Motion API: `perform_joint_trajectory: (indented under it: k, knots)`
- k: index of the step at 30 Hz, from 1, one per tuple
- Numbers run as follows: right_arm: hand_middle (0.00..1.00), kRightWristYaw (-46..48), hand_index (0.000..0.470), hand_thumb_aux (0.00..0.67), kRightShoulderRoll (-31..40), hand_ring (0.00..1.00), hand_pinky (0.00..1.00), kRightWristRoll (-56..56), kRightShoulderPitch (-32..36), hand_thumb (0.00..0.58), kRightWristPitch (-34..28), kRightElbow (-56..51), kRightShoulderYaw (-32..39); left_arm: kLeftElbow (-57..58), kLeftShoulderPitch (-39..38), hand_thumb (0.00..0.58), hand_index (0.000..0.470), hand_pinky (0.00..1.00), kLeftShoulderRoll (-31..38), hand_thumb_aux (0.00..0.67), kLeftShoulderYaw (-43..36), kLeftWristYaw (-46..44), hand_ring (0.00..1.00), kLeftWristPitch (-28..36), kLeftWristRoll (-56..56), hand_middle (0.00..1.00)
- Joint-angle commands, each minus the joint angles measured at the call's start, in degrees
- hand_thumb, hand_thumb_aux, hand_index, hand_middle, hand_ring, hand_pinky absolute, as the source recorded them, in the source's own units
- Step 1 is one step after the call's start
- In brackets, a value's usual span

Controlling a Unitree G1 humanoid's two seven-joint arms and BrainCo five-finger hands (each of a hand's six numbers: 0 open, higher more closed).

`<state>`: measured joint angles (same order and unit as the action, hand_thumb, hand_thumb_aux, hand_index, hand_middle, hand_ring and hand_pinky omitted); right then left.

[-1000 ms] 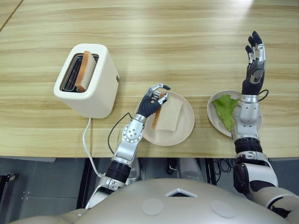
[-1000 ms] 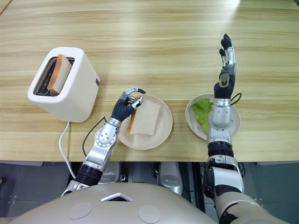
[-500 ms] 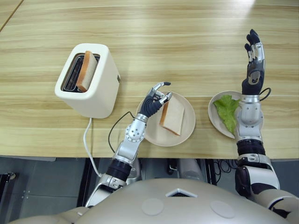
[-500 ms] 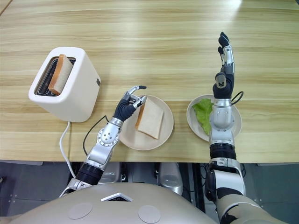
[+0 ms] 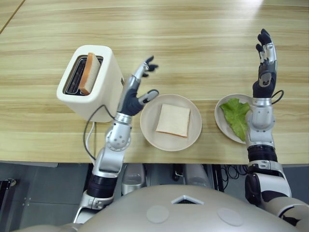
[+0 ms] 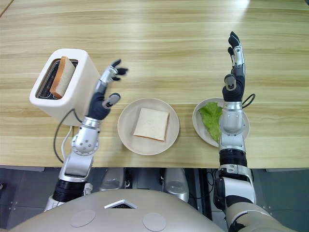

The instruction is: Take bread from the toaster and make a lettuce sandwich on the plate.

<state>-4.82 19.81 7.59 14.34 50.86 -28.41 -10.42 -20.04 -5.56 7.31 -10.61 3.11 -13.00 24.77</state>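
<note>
1. I count one white toaster [image 5: 91, 84] on the left of the wooden table [image 5: 193, 38], and it has two slots.
2. I count two bread slices. One toast slice [image 5: 89, 72] stands upright in the toaster slot nearer the plates, its top edge sticking out. The other, a white bread slice [image 5: 174, 120], lies flat in the middle of the beige plate [image 5: 195, 124].
3. I see two round plates, side by side near the table's front edge and apart from each other. The beige plate sits just right of the toaster, and the lettuce plate [image 5: 221, 126] is further right.
4. One green lettuce leaf [image 5: 235, 116] lies on the lettuce plate, towards its left side.
5. My left hand [image 5: 135, 92] is raised between the toaster and the beige plate. Its fingers are spread and it grips nothing. It is close to the toaster's side, and the thumb is over the plate's left rim.
6. My right hand [image 5: 264, 63] is held up beyond the lettuce plate with its fingers straight and extended, and it is empty. Its forearm crosses the right part of that plate.
</note>
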Motion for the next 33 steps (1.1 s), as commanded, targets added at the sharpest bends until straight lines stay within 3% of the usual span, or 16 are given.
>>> perform_joint_trajectory:
  k: [1,2,3,9,15,19,24,33]
  knots:
    - [0.0,0.6,0.0,0.0,1.9,0.0,0.0,0.2,-1.1,0.0,-0.6,-0.1,-0.7,-1.0,0.3,0.0,0.0,0.1,1.0,0.0,2.0,0.2,0.1,0.4,0.4,0.1]
    - [0.0,0.9,0.0,0.0,3.0,0.0,0.0,0.4,-1.8,0.0,-0.4,-0.7,-0.8,0.0,0.6,0.0,0.0,0.1,1.2,0.0,1.8,0.1,0.1,-0.4,-0.2,0.1]
    - [0.0,1.1,0.0,0.0,4.1,0.0,0.0,0.7,-2.4,0.0,-0.2,-1.3,-1.0,1.1,0.7,0.0,0.0,0.0,1.2,0.0,1.6,-0.2,0.0,-1.4,-1.1,0.0]
    - [0.0,-0.2,0.0,0.0,13.2,0.0,0.0,3.2,-6.6,0.0,2.8,-9.0,-3.9,5.7,-0.3,0.0,0.0,0.0,-1.1,0.0,1.8,1.7,0.0,-4.4,-4.0,0.0]
    - [0.0,-15.6,0.0,0.0,22.9,0.0,0.0,23.5,-10.8,0.0,3.6,-18.4,1.7,9.5,0.1,0.0,0.0,0.0,-1.5,0.0,2.1,2.3,0.0,-5.6,-4.0,0.0]
    - [0.0,-33.1,0.0,0.0,27.5,0.0,0.0,41.1,-10.5,0.0,-7.8,-21.7,11.7,11.3,-0.5,0.0,0.0,0.0,-2.3,0.0,1.5,3.0,0.0,-6.1,-3.8,0.0]
    - [0.0,-44.7,0.0,0.0,29.2,0.0,0.0,53.5,-8.1,0.0,-19.0,-24.0,23.3,13.0,-0.6,0.0,0.0,0.0,-3.1,0.0,0.9,2.4,0.0,-5.6,-4.2,0.0]
    - [0.0,-52.4,0.0,0.0,30.3,0.0,0.0,56.0,-5.1,0.0,-23.1,-22.8,31.9,15.2,-1.0,0.0,0.0,0.0,-3.5,0.0,0.0,3.2,0.0,-6.4,-3.3,0.0]
